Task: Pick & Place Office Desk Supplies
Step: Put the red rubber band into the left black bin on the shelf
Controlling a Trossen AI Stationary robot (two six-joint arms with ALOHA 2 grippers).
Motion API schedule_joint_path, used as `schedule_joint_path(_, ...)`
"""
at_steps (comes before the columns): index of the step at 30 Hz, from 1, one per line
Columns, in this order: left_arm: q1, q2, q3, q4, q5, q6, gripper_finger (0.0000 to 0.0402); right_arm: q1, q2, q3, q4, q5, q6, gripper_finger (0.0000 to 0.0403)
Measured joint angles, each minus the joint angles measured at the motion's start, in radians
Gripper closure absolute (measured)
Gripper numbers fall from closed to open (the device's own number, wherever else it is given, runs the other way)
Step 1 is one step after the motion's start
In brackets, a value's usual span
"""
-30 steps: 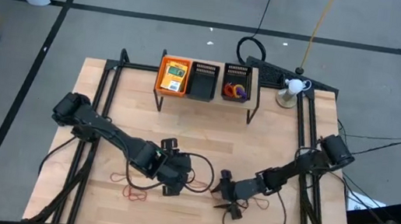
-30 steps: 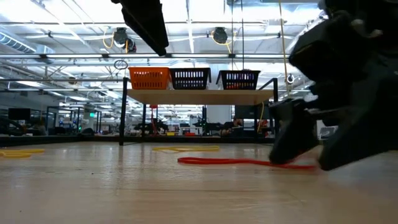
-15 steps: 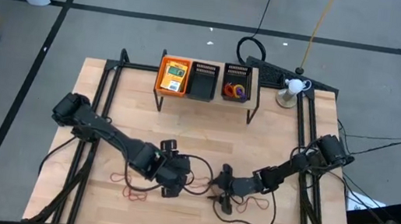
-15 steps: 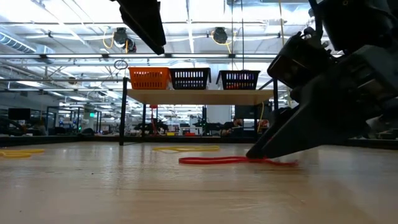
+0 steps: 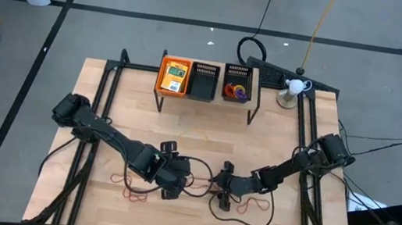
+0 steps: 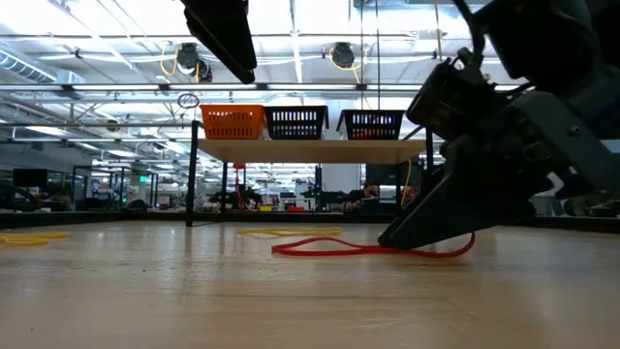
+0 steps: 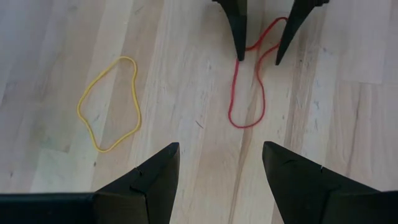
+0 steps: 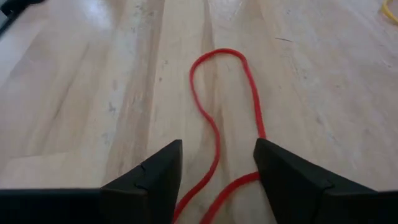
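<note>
A red rubber band (image 8: 217,50) lies flat on the wooden table, a long loop also seen in the low view (image 6: 329,250) and the left wrist view (image 7: 245,126). My right gripper (image 8: 217,146) is open and slants down onto the table at one end of this band, a finger on each side of it (image 7: 239,37). My left gripper (image 7: 217,177) hangs open above the table (image 5: 176,180), facing the band's other end. A yellow rubber band (image 7: 138,112) lies flat beside the red one. On the far shelf, the orange tray (image 5: 164,74) holds a yellow-orange packet (image 5: 175,76). My right gripper stands astride the red band's end nearest to it, fingers slanting down from the table's right, tips on the wood. One strand (image 8: 249,178) runs up against the inner side of one finger. The rest of the band lies slack on the table.
Two black mesh trays (image 5: 204,81) stand beside the orange one on the shelf, the right one (image 5: 238,77) holding coloured rings. More red bands (image 5: 255,205) lie at the near left (image 5: 134,192) and near the right arm. Black cables loop over the table's middle.
My right gripper has moved a little toward the table's left, down to the red band, and has rolled and tipped until its fingertips rest on the wood astride the band's end. That end of the band has shifted and curled up slightly.
</note>
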Motion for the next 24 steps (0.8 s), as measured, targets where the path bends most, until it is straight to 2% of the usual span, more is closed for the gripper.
schedule_joint_path(5,0.0,0.0,0.0,0.0,0.0,0.0,0.0176,-0.02,0.0,0.0,-0.052,-0.035,-0.01,0.0266)
schedule_joint_path(11,0.001,0.0,0.0,0.0,0.0,-0.001,0.0176,-0.021,0.002,0.0,-0.026,-0.045,-0.026,0.0386)
schedule_joint_path(15,0.001,0.0,0.0,-0.002,0.0,-0.006,0.0176,-0.018,0.001,-0.001,0.098,-0.053,-0.027,0.0399)
schedule_joint_path(18,0.001,0.0,0.0,-0.004,0.001,-0.016,0.0176,-0.008,-0.043,-0.006,0.165,-0.077,-0.118,0.0401)
schedule_joint_path(24,-0.005,0.0,0.0,-0.014,0.001,-0.026,0.0176,-0.011,-0.251,0.008,0.136,-0.079,-0.276,0.0402)
